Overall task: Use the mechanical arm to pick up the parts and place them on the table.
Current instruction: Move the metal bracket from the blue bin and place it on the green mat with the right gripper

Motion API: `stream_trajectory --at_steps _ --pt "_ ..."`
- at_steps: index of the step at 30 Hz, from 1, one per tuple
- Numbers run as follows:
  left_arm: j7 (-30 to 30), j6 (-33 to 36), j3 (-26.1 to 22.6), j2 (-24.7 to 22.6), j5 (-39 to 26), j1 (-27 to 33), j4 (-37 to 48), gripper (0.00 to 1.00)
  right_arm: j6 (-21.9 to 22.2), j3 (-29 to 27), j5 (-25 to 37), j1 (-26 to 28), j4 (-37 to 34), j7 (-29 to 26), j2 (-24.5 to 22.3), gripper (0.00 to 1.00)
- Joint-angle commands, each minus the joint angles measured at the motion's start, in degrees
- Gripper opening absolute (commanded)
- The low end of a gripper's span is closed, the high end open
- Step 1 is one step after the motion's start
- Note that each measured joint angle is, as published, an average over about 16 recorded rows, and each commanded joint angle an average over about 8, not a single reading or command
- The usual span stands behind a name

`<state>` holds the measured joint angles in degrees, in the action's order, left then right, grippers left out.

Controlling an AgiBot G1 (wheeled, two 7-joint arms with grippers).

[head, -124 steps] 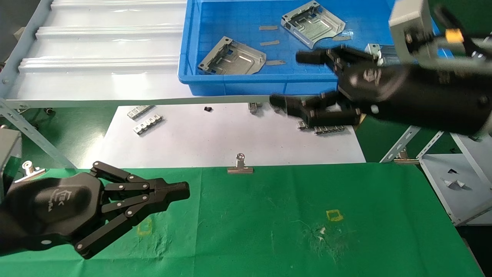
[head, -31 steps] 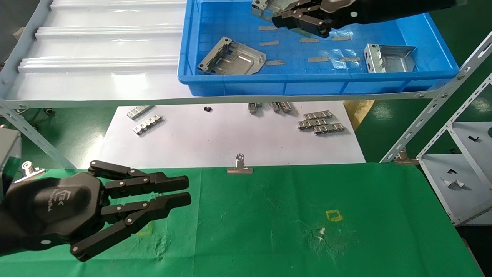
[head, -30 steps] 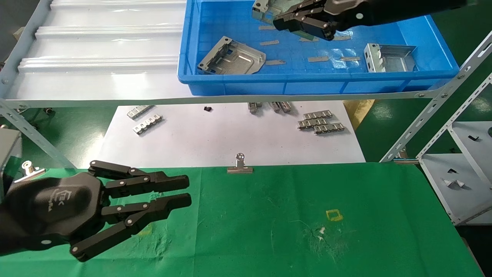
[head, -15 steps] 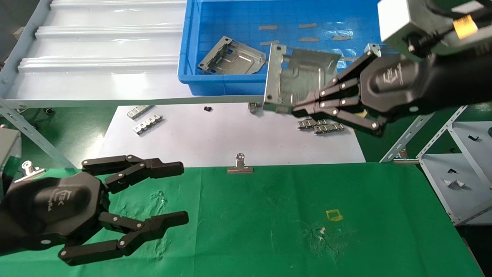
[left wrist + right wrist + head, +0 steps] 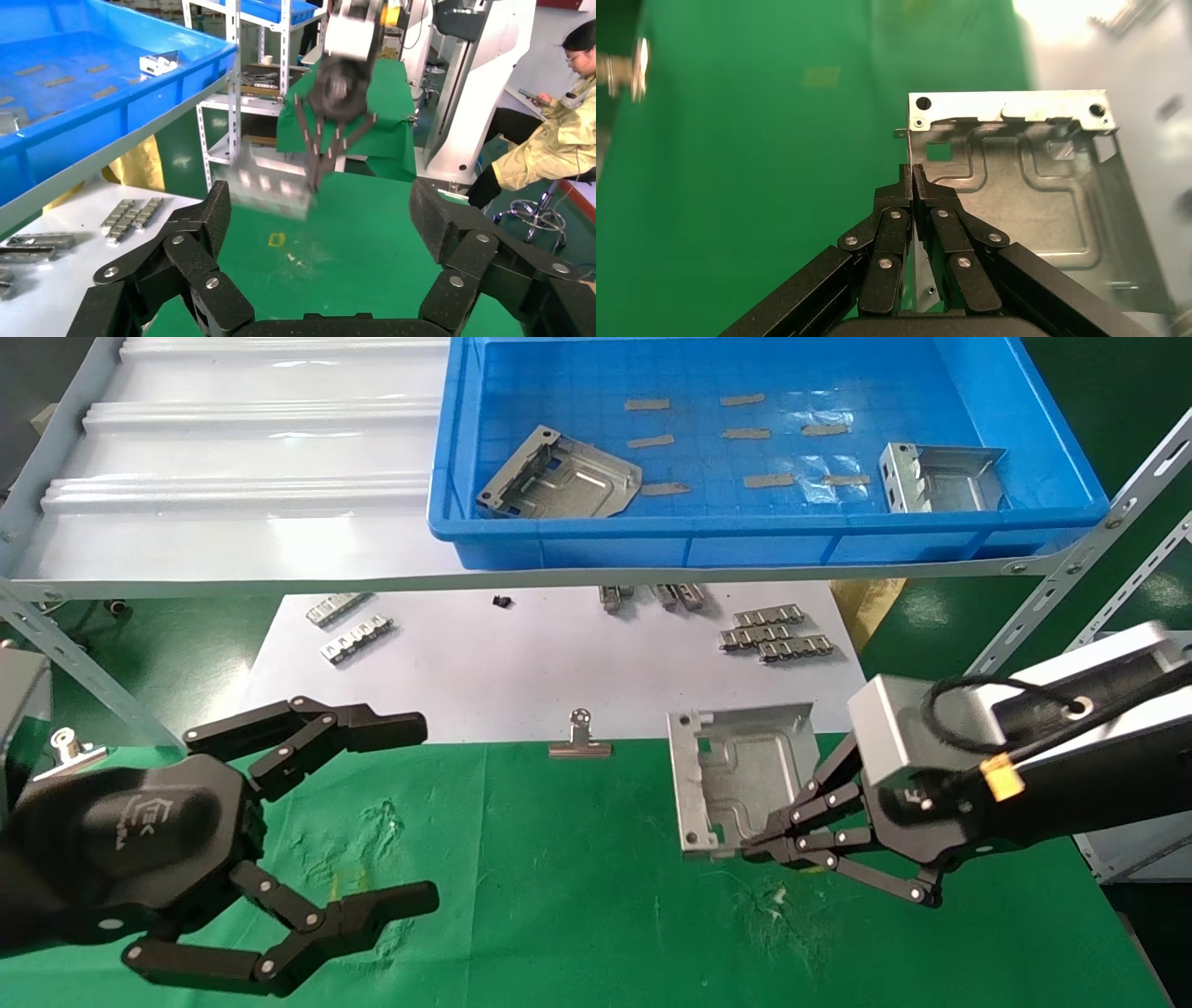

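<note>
Green counter [image 5: 577,896]: large, near side. Blue tray [image 5: 559,537] on shelf beyond far edge, two metal plates [image 5: 559,477] inside. Right end effector [image 5: 754,845] over counter near far-right corner, fingers together, clamped on third plate [image 5: 736,775]. Left end effector [image 5: 410,817] near left edge, fingers apart, holding nothing.

Grey slotted-angle shelf rack [image 5: 1052,603]; green floor [image 5: 941,645]; white sheet [image 5: 521,672] below; seated worker [image 5: 555,140] in yellow coat.
</note>
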<state>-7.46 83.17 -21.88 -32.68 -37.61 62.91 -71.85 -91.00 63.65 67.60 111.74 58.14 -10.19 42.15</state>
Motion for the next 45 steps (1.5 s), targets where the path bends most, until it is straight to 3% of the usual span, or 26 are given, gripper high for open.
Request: stream_trajectory --at_steps 1,10,19,26,29,34,37,45 --pt "0.00 0.00 0.00 0.00 0.00 0.00 0.00 1.00 0.02 3.01 1.92 0.07 -1.03 1.34 1.21 0.00" --pt "0.00 0.00 0.00 0.00 0.00 0.00 0.00 1.00 1.17 11.72 7.27 -1.43 -14.36 9.73 7.88 0.00" --pt "0.00 0.00 -0.01 0.00 0.00 0.00 0.00 1.00 4.46 13.27 8.97 -4.23 -25.72 17.47 11.35 0.00" --pt "0.00 0.00 -0.01 0.00 0.00 0.00 0.00 1.00 4.28 13.88 9.66 -5.33 -32.31 21.92 13.86 0.02" --pt "0.00 0.00 -0.01 0.00 0.01 0.00 0.00 1.00 4.53 14.04 9.95 -5.42 -34.65 23.36 14.71 0.18" --pt "0.00 0.00 -0.01 0.00 0.01 0.00 0.00 1.00 6.17 14.16 10.38 -6.03 -38.12 25.12 15.88 0.74" --pt "0.00 0.00 -0.01 0.00 0.01 0.00 0.00 1.00 7.19 14.05 10.31 -6.66 -39.84 26.11 16.48 0.96" --pt "0.01 0.00 -0.01 0.00 0.01 0.00 0.00 1.00 7.29 13.99 10.43 -6.02 -42.26 29.19 17.43 1.00"
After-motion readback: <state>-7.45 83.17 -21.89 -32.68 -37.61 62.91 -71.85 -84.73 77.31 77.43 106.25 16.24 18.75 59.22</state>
